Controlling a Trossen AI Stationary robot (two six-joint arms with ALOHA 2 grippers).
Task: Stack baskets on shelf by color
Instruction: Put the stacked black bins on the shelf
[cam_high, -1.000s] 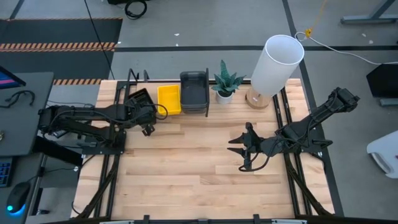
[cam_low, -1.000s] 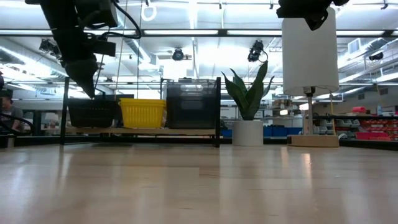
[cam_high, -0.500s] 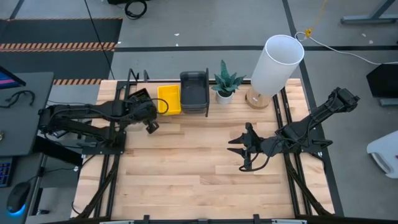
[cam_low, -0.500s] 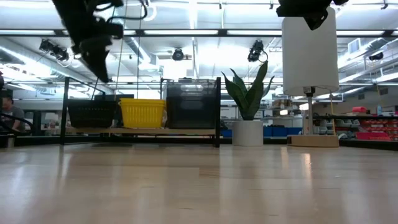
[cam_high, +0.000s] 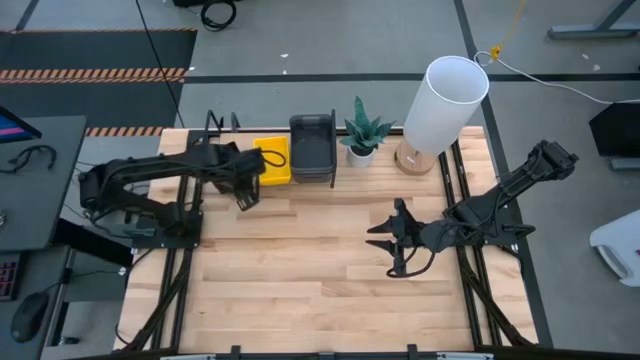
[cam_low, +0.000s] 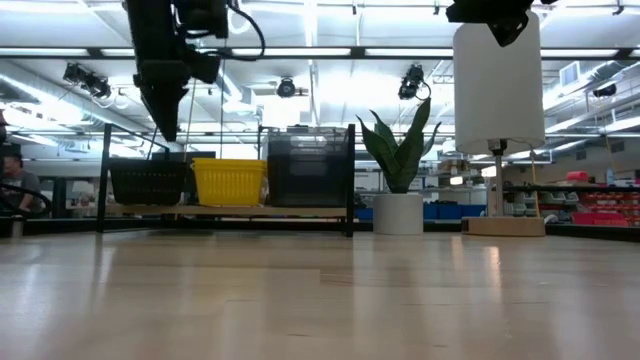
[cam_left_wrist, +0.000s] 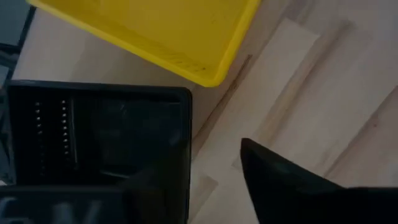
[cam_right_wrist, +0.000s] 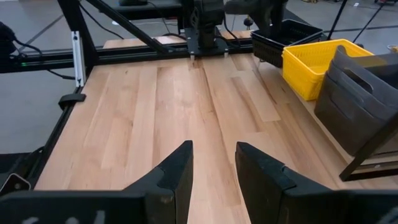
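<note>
On the shelf at the table's far edge rest the black baskets, the yellow baskets and the dark grey baskets, side by side on their bottoms. My left gripper hangs open above the black and yellow baskets, clear of both. The left wrist view looks down on the black basket and the yellow basket. In the high view the left arm hides the black baskets. My right gripper waits open over the table's right half, with nothing between its fingers.
A potted plant and a tall white lamp stand right of the shelf at the far edge. Bare wooden tabletop stretches between the arms and toward the near edge. A person sits beyond the table's left.
My left gripper has risen from just above the black baskets and shifted a little toward the table's right, and its arm has swung over the shelf's left end. The baskets have stayed in place.
</note>
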